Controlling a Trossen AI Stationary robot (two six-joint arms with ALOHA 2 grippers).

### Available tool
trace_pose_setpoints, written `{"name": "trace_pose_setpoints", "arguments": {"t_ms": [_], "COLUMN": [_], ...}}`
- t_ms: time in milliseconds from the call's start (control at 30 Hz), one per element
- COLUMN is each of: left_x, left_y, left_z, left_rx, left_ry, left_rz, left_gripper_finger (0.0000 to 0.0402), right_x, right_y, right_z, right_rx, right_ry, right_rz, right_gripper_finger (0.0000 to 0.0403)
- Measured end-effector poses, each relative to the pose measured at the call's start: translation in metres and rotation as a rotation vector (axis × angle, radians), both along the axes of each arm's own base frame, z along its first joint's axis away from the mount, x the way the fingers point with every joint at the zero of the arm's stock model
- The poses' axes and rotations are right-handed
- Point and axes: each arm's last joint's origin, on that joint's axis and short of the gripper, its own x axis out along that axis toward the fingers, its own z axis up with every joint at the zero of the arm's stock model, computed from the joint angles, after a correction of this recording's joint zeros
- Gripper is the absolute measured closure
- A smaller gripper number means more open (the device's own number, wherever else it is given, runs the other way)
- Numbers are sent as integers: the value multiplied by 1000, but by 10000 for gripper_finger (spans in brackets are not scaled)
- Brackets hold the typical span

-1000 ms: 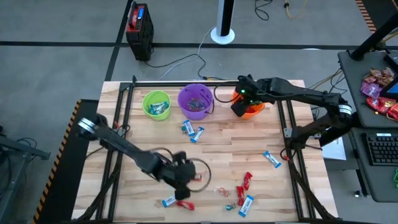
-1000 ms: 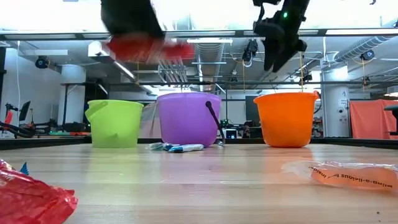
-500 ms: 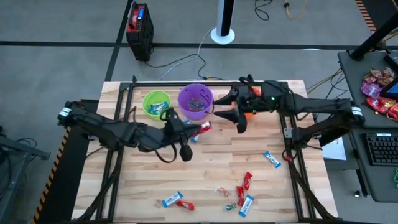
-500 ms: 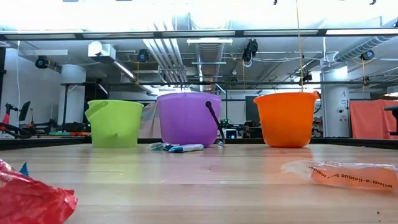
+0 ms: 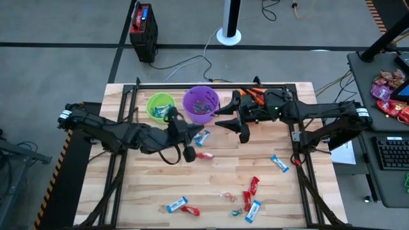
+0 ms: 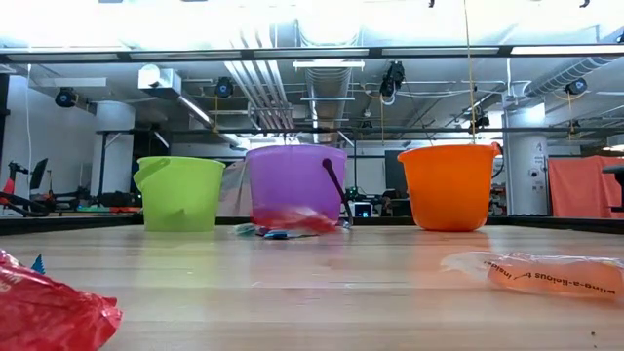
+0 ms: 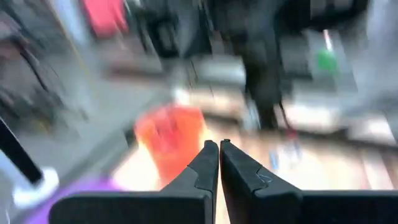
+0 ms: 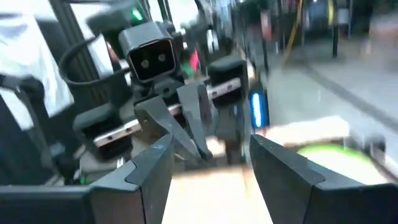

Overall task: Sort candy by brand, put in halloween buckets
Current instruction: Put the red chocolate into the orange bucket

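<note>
The lime green [image 5: 160,107] and purple [image 5: 201,104] halloween buckets stand in a row at the table's far edge. My right arm largely covers the orange one [image 6: 448,185] from above. My left gripper [image 5: 193,133] is raised before the purple bucket, shut and empty in its wrist view [image 7: 219,149]. A red candy [image 5: 203,155] is falling to the table just near of it, beside a blue-and-white candy [image 5: 203,137]. My right gripper [image 5: 231,124] hovers open between the purple and orange buckets, pointing toward the left arm. More candy [image 5: 249,195] lies scattered toward the near edge.
Loose candies lie at the near left [image 5: 179,207] and right [image 5: 279,163] of the table. The low view shows a red wrapper [image 6: 49,312] and a clear one [image 6: 546,273] close up. A dark frame rail [image 5: 211,85] runs behind the buckets.
My left gripper rose from the near part of the table and travelled toward the buckets, carrying a red candy. That candy has since come away from the fingertips and is falling before the purple bucket. My right gripper swung from above the orange bucket toward the left, tipping from downward to level.
</note>
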Motion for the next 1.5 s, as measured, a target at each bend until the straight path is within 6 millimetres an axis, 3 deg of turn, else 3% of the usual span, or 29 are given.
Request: {"name": "trace_pose_setpoints", "arguments": {"t_ms": [100, 233, 367, 533, 700, 833, 1067, 1200, 1300, 1500], "left_x": [-14, -25, -17, -6, 8, 15, 28, 31, 33, 35], "left_y": [-3, -9, -13, -2, 23, 38, 42, 45, 45, 43], "left_z": [-27, -66, -109, -166, -188, -194, -210, -223, -228, -243], "left_rx": [-123, -210, -116, -38, -111, -55, -30, 33, 52, 13], "left_ry": [283, 618, 725, 785, 824, 853, 900, 947, 962, 993], "left_rz": [-130, -245, -466, -519, -501, -578, -667, -593, -636, -699], "left_gripper_finger": [401, 401, 401, 401, 401, 394, 314, 255, 219, 207], "right_x": [-4, -11, -15, -17, -16, -15, -12, -12, -12, -12], "right_y": [2, 4, 4, 4, 4, 4, 4, 3, 3, 3], "right_z": [-13, -47, -82, -108, -113, -109, -98, -98, -98, -99], "right_rx": [35, 64, 93, 189, 265, 271, 266, 278, 282, 282], "right_ry": [176, 470, 628, 664, 633, 618, 585, 584, 585, 587], "right_rz": [6, 8, -14, -47, -68, -83, -82, -109, -112, -115], "right_gripper_finger": [199, 199, 199, 199, 199, 199, 199, 199, 199, 199]}}
